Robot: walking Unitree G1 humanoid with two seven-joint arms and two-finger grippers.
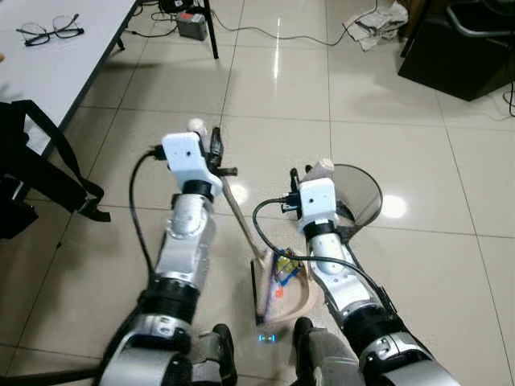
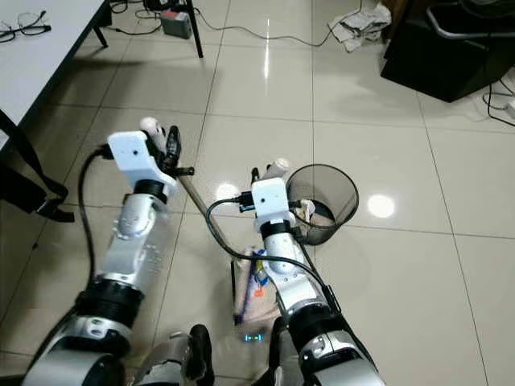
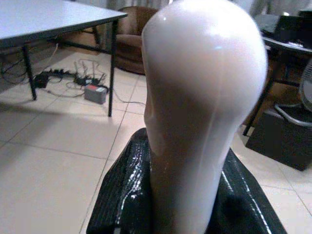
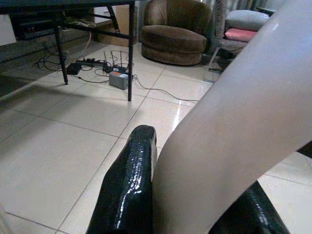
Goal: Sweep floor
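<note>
Left eye view, left gripper (image 1: pixel 211 143): raised in front of the robot, black fingers clamped round the pale rounded top of the broom handle (image 1: pixel 239 211).
Left wrist view: cream knob of the handle fills the space between the two black fingers (image 3: pixel 122 195), both pressed against it.
Broom handle: thin tan stick, slants from the left gripper down toward the robot, lower end at the dustpan (image 1: pixel 299 299).
Right gripper (image 1: pixel 310 170): forward of the right arm, just beside the wire bin (image 1: pixel 364 193); fingers closed on a pale curved handle (image 4: pixel 243 131).
Right wrist view: beige curved shaft sits between the black fingers (image 4: pixel 127 190), touching them.
Pale handle: which tool it belongs to, cannot tell; lower part hidden behind the right arm.
Dustpan: beige, on the tiles between the two forearms, close to the robot's body; partly covered by the right arm.
Debris (image 1: pixel 283 269): small yellow, blue and orange bits lying in the dustpan.
Wire bin: dark mesh, round, stands upright with its open mouth seen from above, just right of the right gripper; something pale inside in the right eye view.
Floor (image 1: pixel 265 88): glossy beige tiles with light reflections.
Table (image 1: pixel 64 48): white top, far left, black legs; eyeglasses (image 1: pixel 50 30) lying on it.
Black strap bag (image 1: pixel 32 173): hanging off the table's near edge, left side.
Cables and power box (image 1: pixel 191 24): on the floor beyond the table leg.
Crumpled paper (image 1: pixel 378 22): far floor, upper right.
Black furniture (image 1: pixel 463 48): top right corner.
Armchair (image 4: pixel 175 31): brown, far end of the room.
</note>
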